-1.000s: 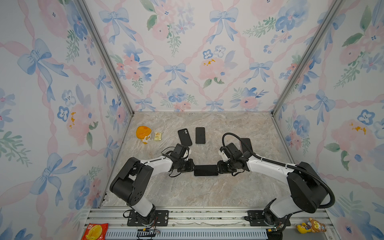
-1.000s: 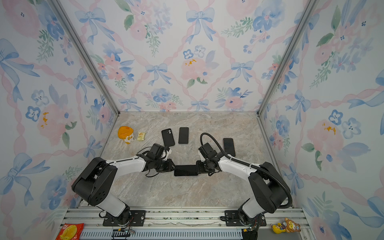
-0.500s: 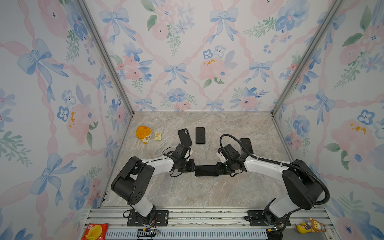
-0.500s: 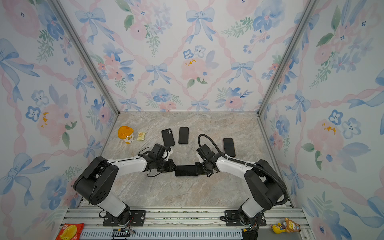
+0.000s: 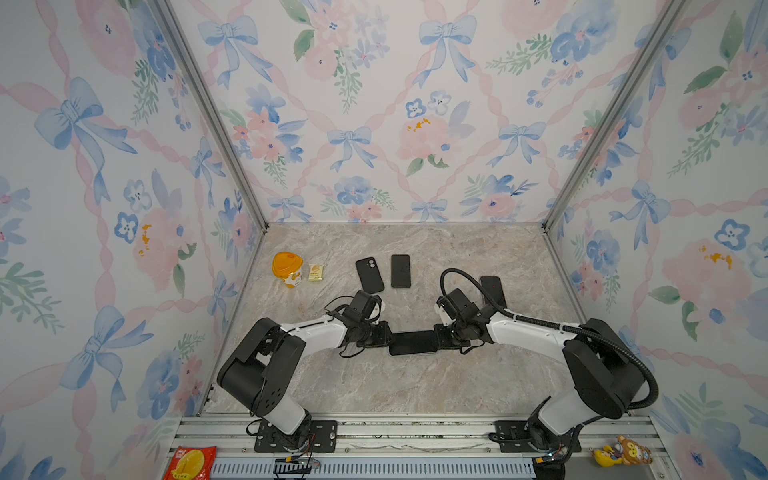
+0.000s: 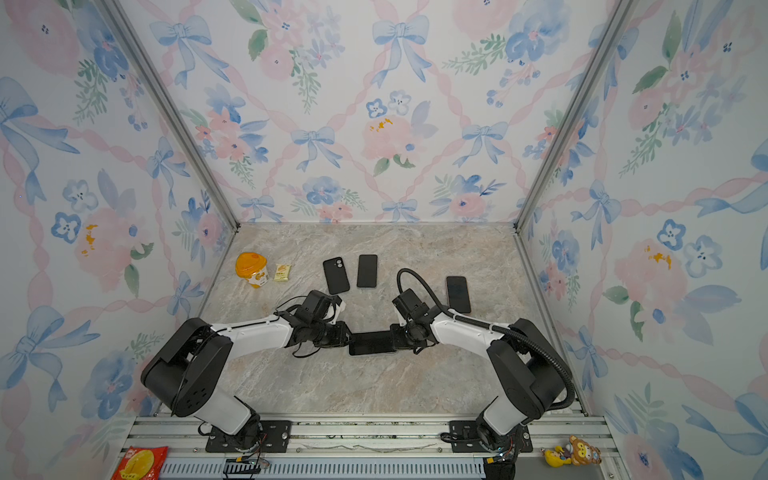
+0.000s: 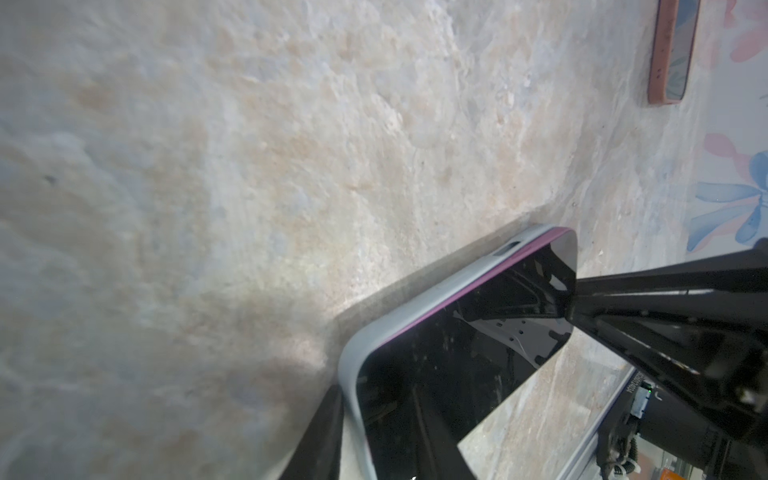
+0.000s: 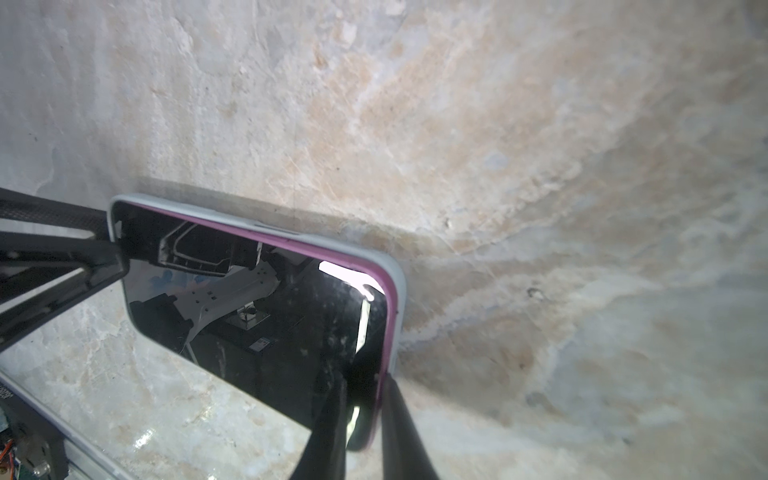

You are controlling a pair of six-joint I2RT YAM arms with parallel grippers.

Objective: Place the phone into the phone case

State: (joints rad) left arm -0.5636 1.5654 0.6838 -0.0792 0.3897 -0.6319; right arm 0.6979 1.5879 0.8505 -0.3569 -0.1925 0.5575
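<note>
In both top views the phone [image 5: 412, 343] lies lower centre, between my left gripper [image 5: 385, 334] and right gripper [image 5: 439, 335]. In the left wrist view, one finger [image 7: 320, 432] sits outside the grey phone case [image 7: 351, 374], and I cannot tell my jaws' state. In the right wrist view, my fingers [image 8: 326, 415], nearly closed, pinch the phone's cased end.

Far left: orange-lidded cup [image 5: 286, 268] standing upright, small yellow packet [image 5: 316, 272] just to its right.
Far centre: black handset with two lenses [image 5: 369, 274], slightly tilted; plain black handset [image 5: 400, 271] just beside it on the right; both flat.
Right: dark handset [image 5: 493, 291] flat near the right wall.
Near edge: red snack bag [image 5: 189, 462] at left, toy figure [image 5: 622, 451] at right, by the metal rail [image 5: 415, 434].
Surroundings: marble-look tabletop [image 5: 415, 386], floral bow wallpaper [image 5: 374, 104].
</note>
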